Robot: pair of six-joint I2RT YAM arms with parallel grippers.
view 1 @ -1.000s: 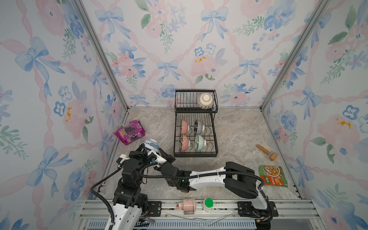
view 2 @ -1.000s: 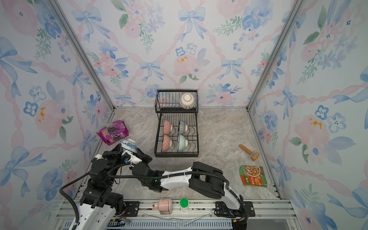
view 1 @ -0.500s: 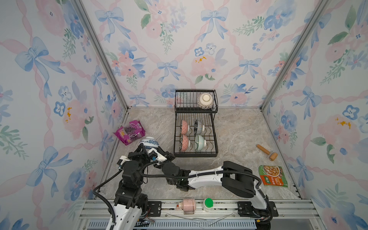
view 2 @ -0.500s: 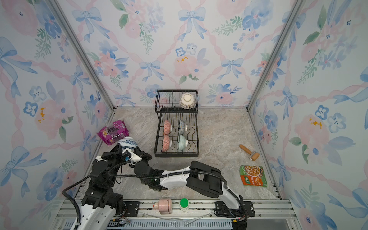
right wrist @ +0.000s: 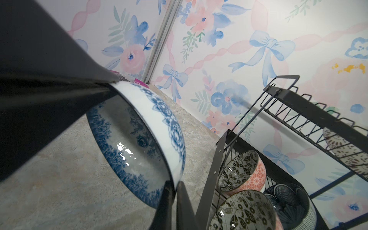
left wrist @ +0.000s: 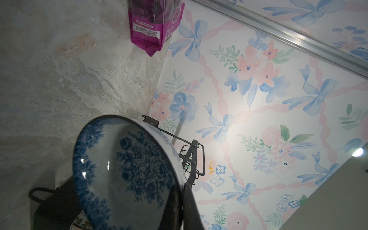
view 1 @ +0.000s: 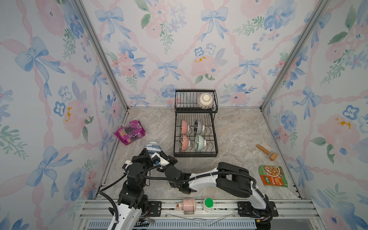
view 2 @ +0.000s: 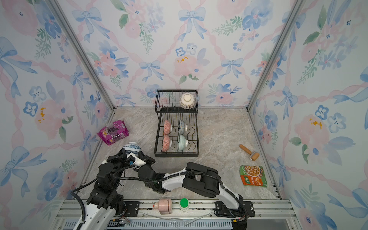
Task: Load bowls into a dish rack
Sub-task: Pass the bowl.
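In both top views the two arms meet near the left edge of the table, toward its front corner. A blue floral bowl (view 1: 153,147) (view 2: 133,148) sits between them, foot turned up and tipped toward the back edge. The left jaws and the right jaws are each closed on its rim from opposite sides. The dish rack (view 1: 196,155) (view 2: 176,155) stands at the middle of the back edge, apart from the held bowl. A cream bowl (view 1: 205,101) lies in its upper basket, and four more bowls stand on edge in the lower slots. A purple packet (view 1: 129,132) lies by the left edge, and a wooden roller (view 1: 266,152) lies by the right edge.

From the left wrist, the blue floral bowl (left wrist: 127,169) fills the lower part of the frame, its inside facing the camera. Two dark fingers pinch its rim.

From the right wrist, two dark fingers (right wrist: 165,207) pinch the rim of the blue floral bowl (right wrist: 159,129). The dish rack (right wrist: 219,159) stands just beyond.
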